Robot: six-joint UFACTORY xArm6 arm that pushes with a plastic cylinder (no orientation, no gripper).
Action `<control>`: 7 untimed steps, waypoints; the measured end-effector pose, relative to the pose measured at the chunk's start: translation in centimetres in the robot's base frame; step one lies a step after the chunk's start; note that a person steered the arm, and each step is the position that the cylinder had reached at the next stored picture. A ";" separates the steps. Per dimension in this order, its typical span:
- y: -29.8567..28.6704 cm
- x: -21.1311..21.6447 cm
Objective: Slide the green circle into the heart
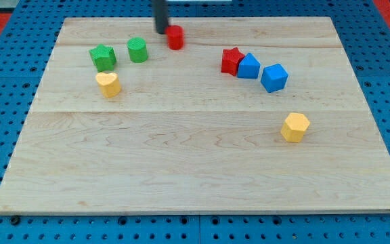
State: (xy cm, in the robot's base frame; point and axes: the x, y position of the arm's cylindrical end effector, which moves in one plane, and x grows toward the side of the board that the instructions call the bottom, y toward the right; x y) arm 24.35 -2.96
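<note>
The green circle (137, 49) stands near the view's top left on the wooden board (195, 163). The yellow heart (108, 84) lies below and to the left of it, a short gap apart. My tip (162, 31) is at the view's top, to the right of and above the green circle, right beside the left edge of a red cylinder (175, 37). Whether the tip touches the red cylinder I cannot tell.
A green star (103, 57) sits left of the green circle, just above the heart. A red star (231, 61) and two blue blocks (248, 66) (274, 77) cluster at the right. A yellow hexagon (295, 127) lies lower right.
</note>
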 end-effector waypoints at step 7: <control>-9.9 9.7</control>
State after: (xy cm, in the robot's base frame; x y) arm 34.05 -12.82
